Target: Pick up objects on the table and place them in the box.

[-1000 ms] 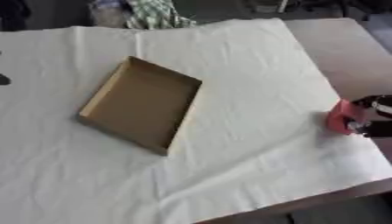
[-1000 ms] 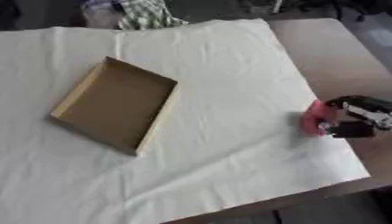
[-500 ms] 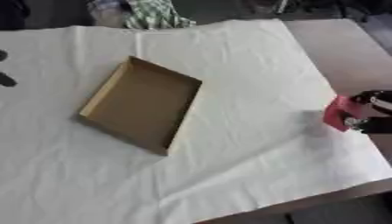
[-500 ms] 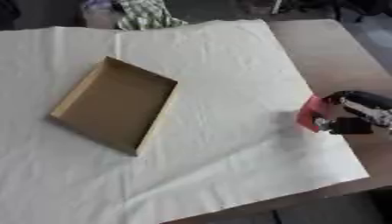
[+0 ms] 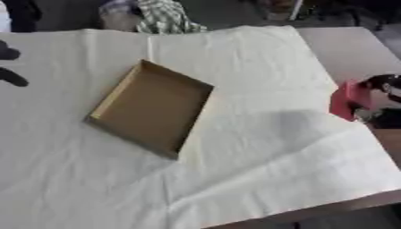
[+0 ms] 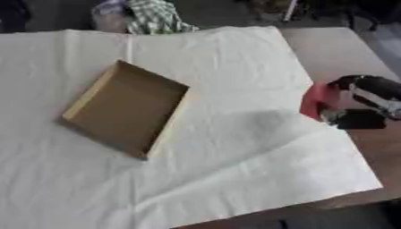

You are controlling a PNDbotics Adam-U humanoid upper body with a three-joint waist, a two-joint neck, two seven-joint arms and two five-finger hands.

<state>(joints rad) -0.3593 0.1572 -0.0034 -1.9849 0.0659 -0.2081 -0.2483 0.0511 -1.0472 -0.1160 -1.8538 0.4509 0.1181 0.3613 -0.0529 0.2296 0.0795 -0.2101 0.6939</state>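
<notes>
Nearest to us lies the white cloth [image 6: 235,170] over the table [image 6: 337,49]. A bit farther, at the right edge, our right hand [image 6: 368,100] holds a red thing [image 6: 317,102]. The fingers curl round it, and it seems lifted off the cloth, with a soft shadow to its left. We cannot tell what the red thing is.

The box [image 6: 125,107] lies well apart, to the left and a little farther. It is open and looks empty, and its long side runs from near-left to far-right. So we think the right hand must carry the red thing left across the cloth.

Our left hand [image 5: 11,65] shows only as dark bits at the far left edge, and we cannot tell its fingers.
</notes>
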